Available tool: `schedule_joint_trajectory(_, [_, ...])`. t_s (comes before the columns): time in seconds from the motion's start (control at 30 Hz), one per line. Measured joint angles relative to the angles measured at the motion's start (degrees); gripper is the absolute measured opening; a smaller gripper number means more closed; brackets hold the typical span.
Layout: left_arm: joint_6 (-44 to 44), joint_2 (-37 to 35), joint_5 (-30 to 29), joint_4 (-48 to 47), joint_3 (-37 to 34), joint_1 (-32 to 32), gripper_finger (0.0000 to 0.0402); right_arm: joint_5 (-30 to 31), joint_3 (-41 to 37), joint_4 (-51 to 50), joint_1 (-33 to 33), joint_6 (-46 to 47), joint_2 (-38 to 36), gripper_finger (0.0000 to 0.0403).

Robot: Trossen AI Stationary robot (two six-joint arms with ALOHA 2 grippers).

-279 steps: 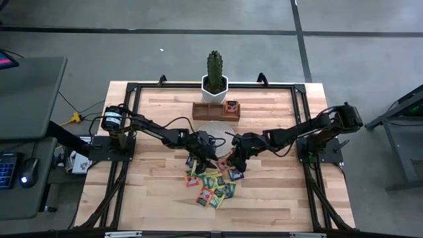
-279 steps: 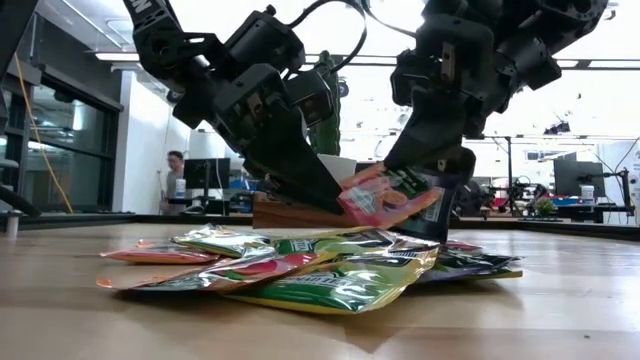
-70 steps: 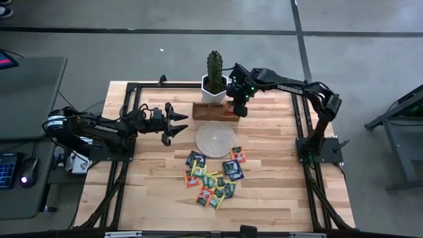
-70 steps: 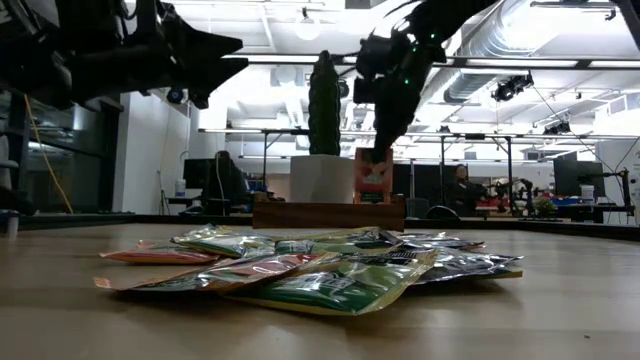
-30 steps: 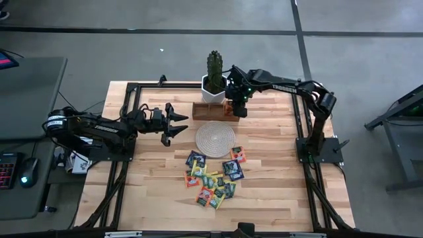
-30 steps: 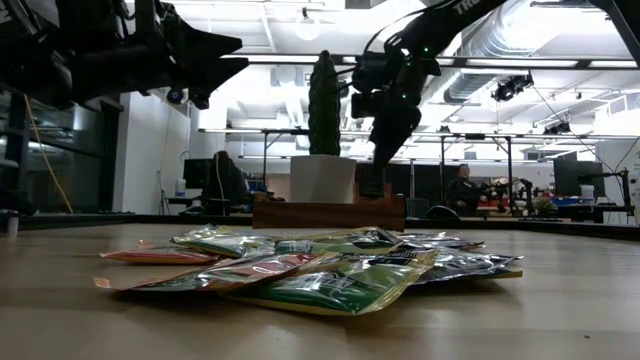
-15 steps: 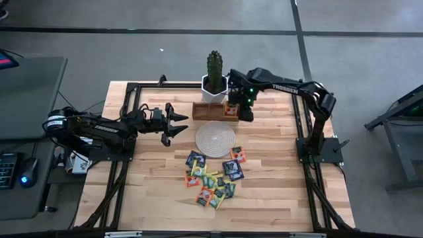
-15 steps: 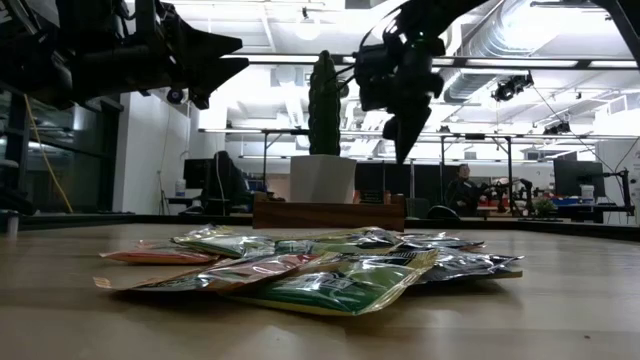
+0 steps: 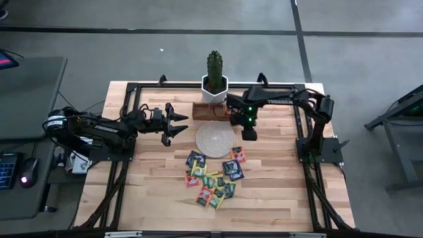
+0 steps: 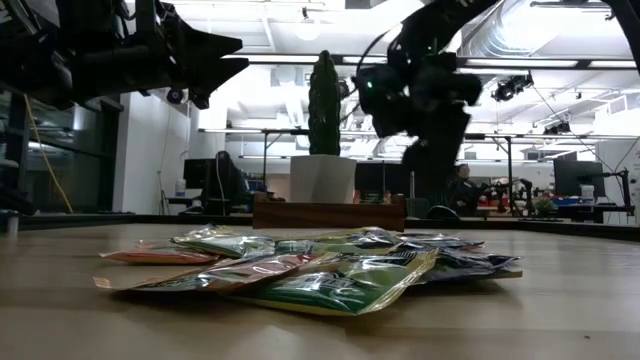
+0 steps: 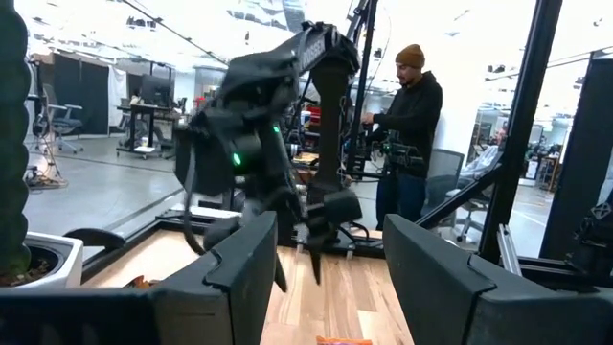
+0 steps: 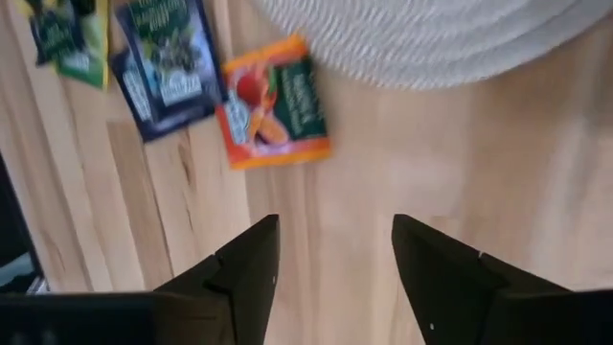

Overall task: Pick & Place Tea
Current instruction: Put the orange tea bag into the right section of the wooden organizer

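Looking straight down at the table, the right gripper hangs just past the right edge of the round woven mat, a little in front of the wooden tray and the potted cactus. Its jaws are spread wide with nothing between them, and its wrist camera looks down through the gap at bare wood, with the mat's rim and an orange sachet lying flat just beside that rim, a dark blue sachet right next to it. The rest of the tea sachets sit in a loose, partly overlapping scatter on the wood in front of the mat, mixed orange, yellow, green and dark blue; from table height they read as a low shiny heap. Something orange shows at the tray's right end, but I can't tell for sure what it is. The left gripper waits just to the left of the mat, level with it, jaws parted and empty too. Past its fingers you can see the right arm, and farther back in the room a person standing at a bench.
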Motion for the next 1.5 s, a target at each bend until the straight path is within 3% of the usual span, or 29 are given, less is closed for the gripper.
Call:
schedule_joint_trajectory(0.47, [0.0,0.0,0.7,-0.6,0.0,0.0,0.0188,-2.7,-10.7,12.2,4.6,3.8,0.0,0.0204])
schedule_joint_trajectory(0.9, [0.0,0.0,1.1,-1.5,0.0,0.0,0.0188,-0.1,-11.1,20.9,4.8,6.4,0.0,0.0205])
schedule_joint_trajectory(1.5, [0.0,0.0,1.9,-1.5,0.0,0.0,0.0188,4.2,-11.1,23.5,7.7,6.9,0.0,0.0206])
